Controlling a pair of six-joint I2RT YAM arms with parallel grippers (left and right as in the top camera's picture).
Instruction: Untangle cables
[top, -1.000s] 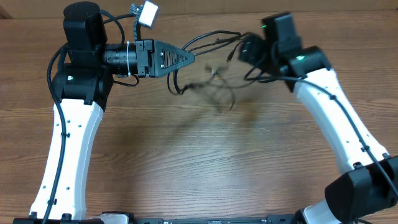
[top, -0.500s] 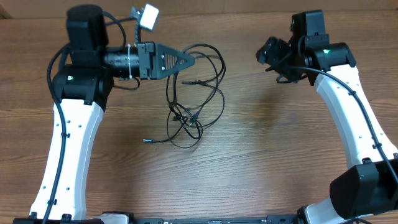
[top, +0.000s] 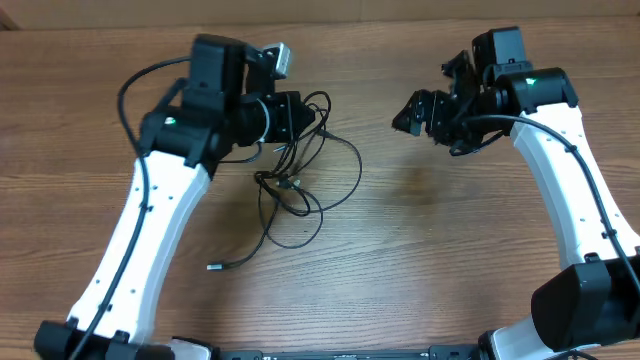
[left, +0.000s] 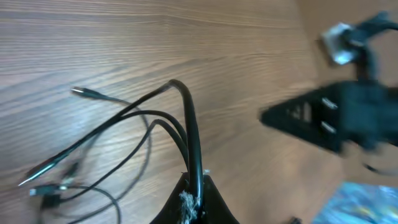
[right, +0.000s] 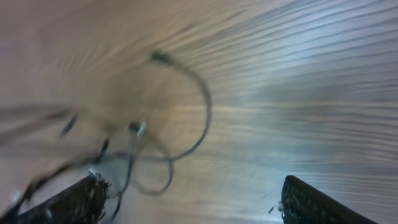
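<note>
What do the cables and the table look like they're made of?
The cables are thin black cords, likely with a rubber or plastic jacket and a dull finish; they bend into loose loops. The plug tip looks silvery, so it is probably metal. The table is brown with long grain lines and a smooth, slightly shiny surface. It could be real wood or printed laminate; the look leaves that open.

Left tool (left: 196, 190) pinched shut, right tool (right: 191, 185) spread wide, both arms reaching forward

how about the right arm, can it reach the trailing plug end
Probably yes: the right gripper is open and empty, and the plug end lies exposed on bare table.
</note>
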